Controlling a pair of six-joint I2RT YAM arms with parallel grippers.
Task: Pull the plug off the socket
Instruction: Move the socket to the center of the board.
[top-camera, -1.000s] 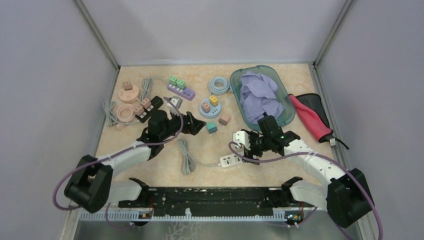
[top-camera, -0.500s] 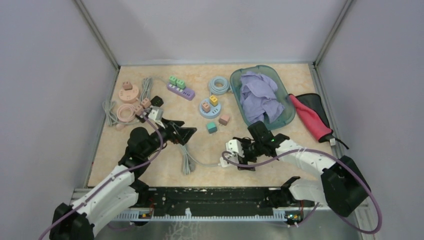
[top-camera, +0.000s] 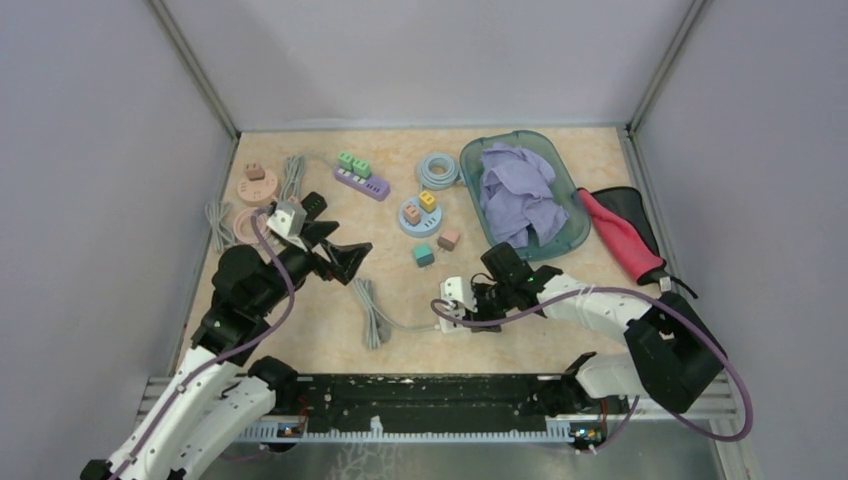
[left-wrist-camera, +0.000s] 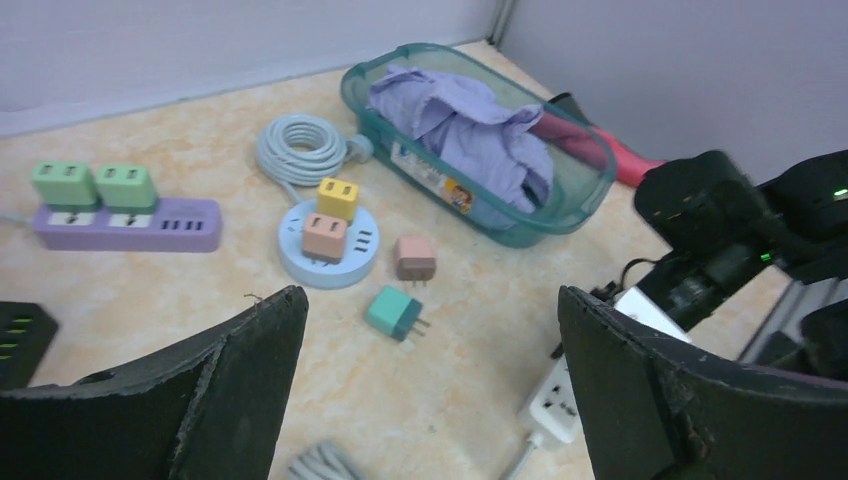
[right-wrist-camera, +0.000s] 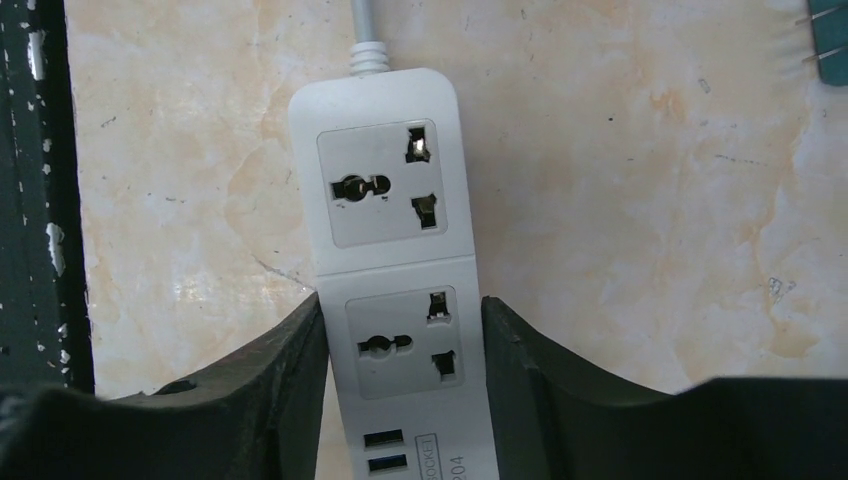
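Observation:
A white power strip (right-wrist-camera: 385, 200) lies on the table with both of its sockets bare. My right gripper (right-wrist-camera: 400, 305) is shut on it, one finger pressed against each long side. From above, the strip (top-camera: 441, 322) peeks out under that gripper (top-camera: 462, 310). My left gripper (left-wrist-camera: 430, 292) hangs wide open above the table and holds nothing. Two green plugs (left-wrist-camera: 65, 183) sit in a purple strip (left-wrist-camera: 130, 222). A yellow plug (left-wrist-camera: 338, 197) and a pink one (left-wrist-camera: 323, 236) sit in a round blue socket (left-wrist-camera: 300, 265).
A loose teal plug (left-wrist-camera: 393, 312) and a loose pink plug (left-wrist-camera: 414, 257) lie mid-table. A teal basket (top-camera: 570, 200) of purple cloth, a red and black item (top-camera: 620, 235), a coiled cable (top-camera: 437, 170), a grey cable bundle (top-camera: 370, 310) and pink round sockets (top-camera: 255, 185) surround them.
My left arm has drawn back toward the left and risen with its jaws spread wide. My right gripper has slid left along the white strip and closed on its sides.

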